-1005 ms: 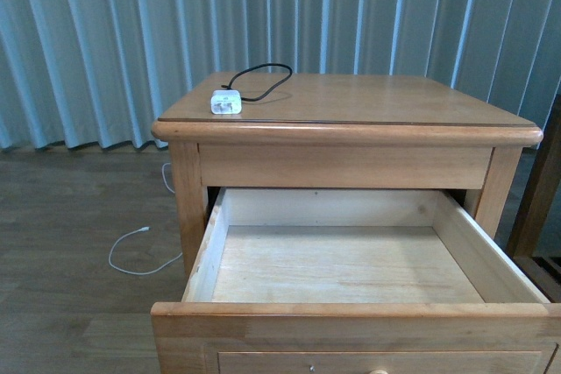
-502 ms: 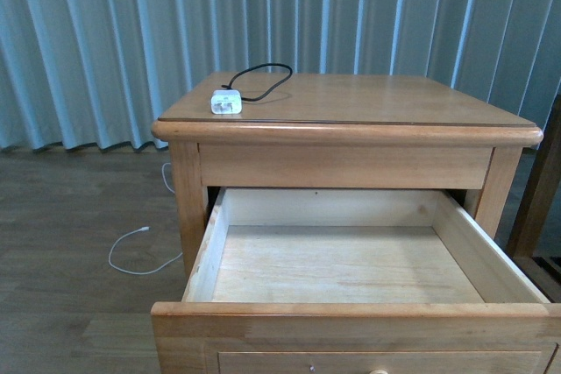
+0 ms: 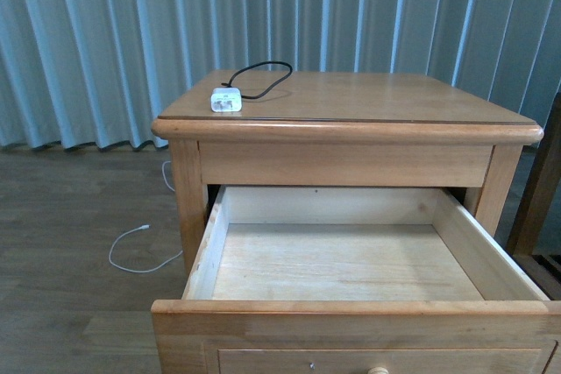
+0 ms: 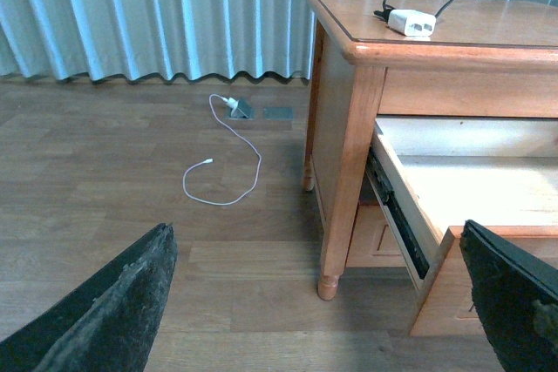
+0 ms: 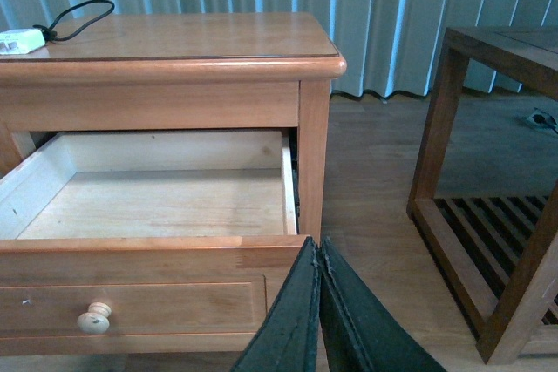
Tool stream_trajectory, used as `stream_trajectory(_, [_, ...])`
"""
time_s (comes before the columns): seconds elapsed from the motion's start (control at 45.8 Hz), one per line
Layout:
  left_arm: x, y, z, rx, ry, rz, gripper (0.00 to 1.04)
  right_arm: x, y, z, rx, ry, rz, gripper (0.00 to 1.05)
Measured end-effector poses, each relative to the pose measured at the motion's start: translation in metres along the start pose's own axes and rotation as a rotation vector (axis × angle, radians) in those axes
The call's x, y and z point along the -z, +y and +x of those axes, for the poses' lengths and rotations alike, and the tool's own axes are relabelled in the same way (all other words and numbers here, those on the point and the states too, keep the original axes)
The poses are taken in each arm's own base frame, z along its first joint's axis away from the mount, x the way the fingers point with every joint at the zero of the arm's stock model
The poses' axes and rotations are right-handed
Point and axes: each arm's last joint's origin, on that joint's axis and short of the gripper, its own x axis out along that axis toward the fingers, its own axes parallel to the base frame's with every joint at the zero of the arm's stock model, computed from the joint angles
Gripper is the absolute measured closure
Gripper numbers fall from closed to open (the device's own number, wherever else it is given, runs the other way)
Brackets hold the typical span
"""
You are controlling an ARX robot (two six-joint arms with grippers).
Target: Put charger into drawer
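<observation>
1. Charger position: the small white boxy charger with black looped cable lies on the wooden nightstand's top surface, at its front left corner; the pale-lined wooden drawer beneath gapes empty.
2. Your left gripper is spread wide, your right gripper pinched closed on nothing.
3. Pinch only the cable and the plug may swing, or its loop snag the drawer's rim.

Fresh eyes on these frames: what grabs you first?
The drawer dominates the front view: it is pulled wide open at the bottom centre, its pale interior bare. Next is the white charger on the nightstand top near its front left corner, with its black cable looped behind it. A thin white cable lies curled on the wooden floor to the left of the nightstand.
</observation>
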Motion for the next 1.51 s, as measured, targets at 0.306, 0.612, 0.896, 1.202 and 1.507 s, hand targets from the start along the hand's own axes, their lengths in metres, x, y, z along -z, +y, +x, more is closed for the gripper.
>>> stream_trajectory(0.306, [0.0,0.0,0.0,0.0,0.0,0.0,0.06,0.0,0.0,0.0,0.0,0.0,0.0,0.48])
stream_trajectory(0.612, [-0.001,-0.002,0.011,-0.439,0.118,-0.098,0.06,0.0,0.0,0.0,-0.001,0.0,0.0,0.09])
stream_trajectory(0.896, [-0.068,-0.03,0.092,-0.229,0.122,-0.055,0.06,0.0,0.0,0.0,0.0,0.0,0.0,0.08])
stream_trajectory(1.202, [-0.101,-0.087,0.213,-0.161,0.13,0.008,0.06,0.0,0.0,0.0,0.0,0.0,0.0,0.08])
stream_trajectory(1.507, [-0.092,-0.14,0.295,-0.159,0.116,-0.051,0.06,0.0,0.0,0.0,0.0,0.0,0.0,0.08])
